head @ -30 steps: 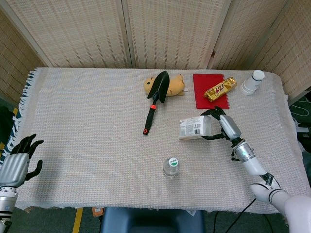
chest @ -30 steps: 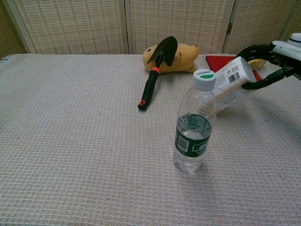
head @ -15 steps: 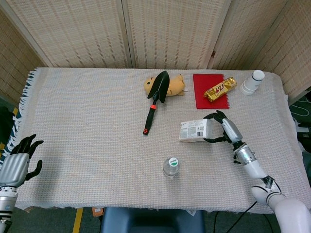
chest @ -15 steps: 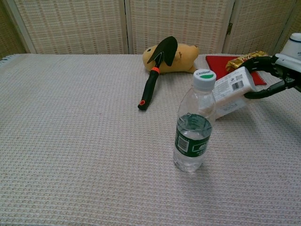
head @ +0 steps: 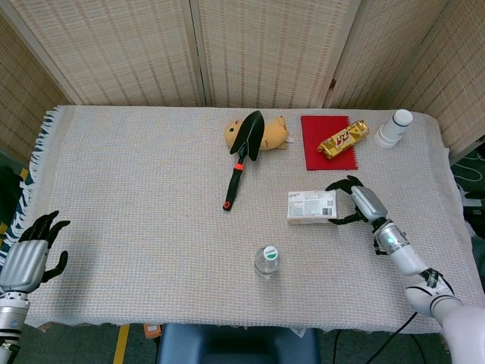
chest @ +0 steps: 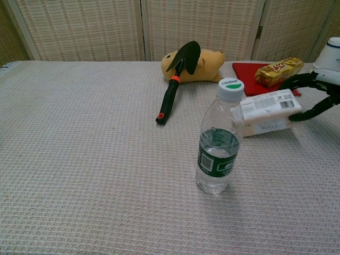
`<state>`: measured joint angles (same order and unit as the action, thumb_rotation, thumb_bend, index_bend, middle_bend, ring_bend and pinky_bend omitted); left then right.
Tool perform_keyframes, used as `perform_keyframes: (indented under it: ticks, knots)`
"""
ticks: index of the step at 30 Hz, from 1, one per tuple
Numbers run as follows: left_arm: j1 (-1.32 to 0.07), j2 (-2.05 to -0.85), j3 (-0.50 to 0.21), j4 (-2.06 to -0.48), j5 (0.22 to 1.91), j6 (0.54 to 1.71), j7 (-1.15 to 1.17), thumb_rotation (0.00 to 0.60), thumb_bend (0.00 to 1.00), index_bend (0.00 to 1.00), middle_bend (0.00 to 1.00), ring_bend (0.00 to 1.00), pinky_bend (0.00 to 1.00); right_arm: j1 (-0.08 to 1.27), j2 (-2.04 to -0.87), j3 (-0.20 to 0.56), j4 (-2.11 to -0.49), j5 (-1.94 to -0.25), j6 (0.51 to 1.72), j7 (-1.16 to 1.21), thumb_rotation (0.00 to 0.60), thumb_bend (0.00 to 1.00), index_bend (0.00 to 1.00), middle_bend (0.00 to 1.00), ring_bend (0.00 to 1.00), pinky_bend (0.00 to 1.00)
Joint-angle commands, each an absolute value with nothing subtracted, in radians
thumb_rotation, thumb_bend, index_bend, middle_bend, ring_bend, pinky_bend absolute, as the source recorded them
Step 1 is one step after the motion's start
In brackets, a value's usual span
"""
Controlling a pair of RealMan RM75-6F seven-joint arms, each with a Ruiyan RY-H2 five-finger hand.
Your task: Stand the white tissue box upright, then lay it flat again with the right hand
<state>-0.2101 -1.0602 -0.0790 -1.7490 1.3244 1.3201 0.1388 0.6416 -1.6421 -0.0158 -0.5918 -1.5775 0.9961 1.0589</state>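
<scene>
The white tissue box [head: 311, 206] is still tilted with its right end off the table [head: 136, 182], right of centre in the head view, its printed face up. It looks like the lay-flat half of the task is still under way.

Your right hand [head: 356, 201] sits at the box's right end with its dark fingers [chest: 305, 79] curved around that end from above and below. In the chest view they bracket the box and still hold that end up. The forearm runs down toward the lower right corner, so the hand reaches in low and sideways — a pose suited to tipping the box over its long edge.

Your left hand [head: 30, 249] hangs off the table's lower left edge, fingers spread, holding nothing.

A water bottle [chest: 218, 139] stands just in front of the box — mind it when you withdraw.
</scene>
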Motion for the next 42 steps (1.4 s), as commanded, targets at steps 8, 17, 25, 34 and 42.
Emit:
perform_keyframes:
  ticks: [8, 17, 25, 34, 42]
  knots:
    - [-0.215, -1.062, -0.076, -1.75, 1.321, 1.31, 0.148, 0.6, 0.49, 0.18, 0.0, 0.0, 0.17, 0.659, -1.557, -0.02, -0.73, -1.534, 0.855, 0.913, 0.6, 0.32, 0.35, 0.46, 0.36, 0.0]
    - [-0.216, -1.062, -0.077, -1.749, 1.319, 1.311, 0.147, 0.6, 0.49, 0.18, 0.0, 0.0, 0.17, 0.671, -1.53, -0.006, -0.789, -1.498, 0.787, 0.797, 0.6, 0.27, 0.21, 0.37, 0.27, 0.0]
    - [-0.214, -1.061, -0.077, -1.749, 1.323, 1.316, 0.142, 0.6, 0.49, 0.18, 0.0, 0.0, 0.17, 0.676, -1.493, 0.013, -0.86, -1.458, 0.737, 0.731, 0.6, 0.06, 0.06, 0.22, 0.12, 0.0]
    - [-0.214, -1.06, -0.077, -1.749, 1.324, 1.317, 0.143, 0.6, 0.49, 0.18, 0.0, 0.0, 0.17, 0.668, -1.435, 0.033, -0.944, -1.431, 0.732, 0.687, 0.6, 0.03, 0.0, 0.11, 0.01, 0.0]
    - [-0.215, -1.06, -0.082, -1.743, 1.316, 1.314, 0.13, 0.6, 0.49, 0.18, 0.0, 0.0, 0.17, 0.391, -1.191, 0.018, -1.451, -1.417, 1.194, 0.441, 0.6, 0.01, 0.0, 0.02, 0.0, 0.0]
